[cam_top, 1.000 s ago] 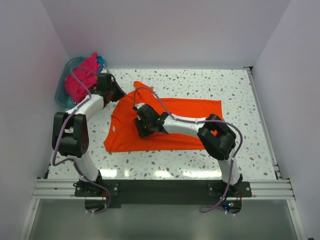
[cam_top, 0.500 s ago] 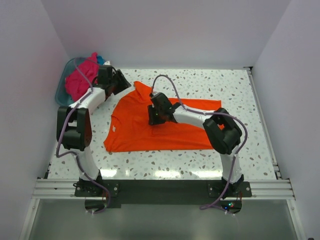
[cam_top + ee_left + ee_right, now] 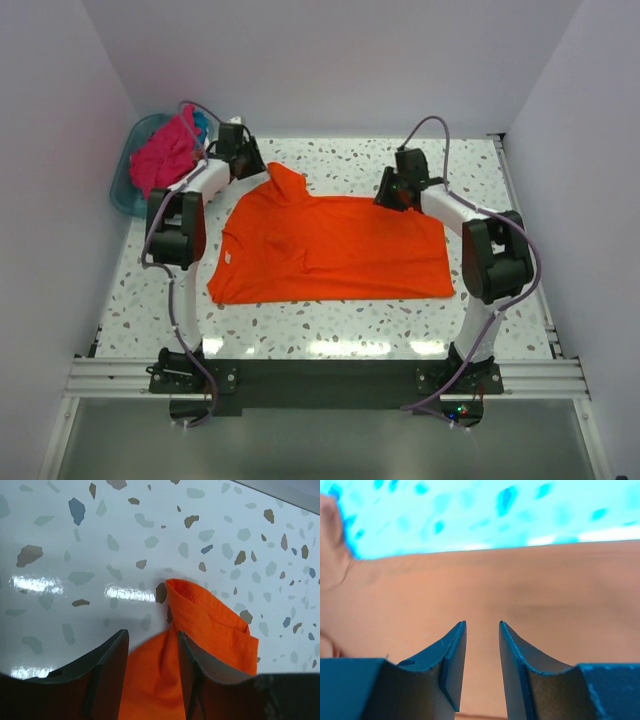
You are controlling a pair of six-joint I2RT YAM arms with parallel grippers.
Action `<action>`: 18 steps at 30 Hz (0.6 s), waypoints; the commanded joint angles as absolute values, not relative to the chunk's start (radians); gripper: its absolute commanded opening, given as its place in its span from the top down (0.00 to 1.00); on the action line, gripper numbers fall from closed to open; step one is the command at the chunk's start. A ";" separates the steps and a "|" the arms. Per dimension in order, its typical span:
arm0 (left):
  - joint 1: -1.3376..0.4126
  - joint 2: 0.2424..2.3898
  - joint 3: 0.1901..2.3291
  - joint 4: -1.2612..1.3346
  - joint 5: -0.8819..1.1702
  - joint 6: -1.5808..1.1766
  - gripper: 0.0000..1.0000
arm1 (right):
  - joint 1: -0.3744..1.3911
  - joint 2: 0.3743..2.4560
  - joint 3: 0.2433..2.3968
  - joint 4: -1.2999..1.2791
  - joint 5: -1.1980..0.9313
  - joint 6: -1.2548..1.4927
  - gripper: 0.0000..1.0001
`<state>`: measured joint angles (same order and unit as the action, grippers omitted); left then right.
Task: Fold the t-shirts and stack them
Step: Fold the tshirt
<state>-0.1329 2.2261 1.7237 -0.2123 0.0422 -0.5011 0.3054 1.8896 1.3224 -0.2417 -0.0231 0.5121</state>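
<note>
Since a second ago the right tool (image 3: 482,627) has swept from the middle of the orange t-shirt (image 3: 330,250) to its far edge near the right corner, where its fingers stand a narrow gap apart with nothing between. The left tool (image 3: 151,636) is at the shirt's far left sleeve, fingers slightly parted astride sleeve cloth; whether it pinches cannot be told. The shirt lies flat on the table (image 3: 480,160), with a magenta-pink t-shirt (image 3: 165,158) heaped in a teal basket (image 3: 125,188) beyond its far left.
</note>
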 commanded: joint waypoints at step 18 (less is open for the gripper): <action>-0.135 2.490 2.058 -0.176 0.198 -0.420 0.47 | 0.063 1.910 1.331 -0.207 -0.041 0.491 0.63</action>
<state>-0.1333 2.4706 1.9995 -0.2142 0.1558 -0.4412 0.0860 1.8935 1.3167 -0.2382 -0.0513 0.5041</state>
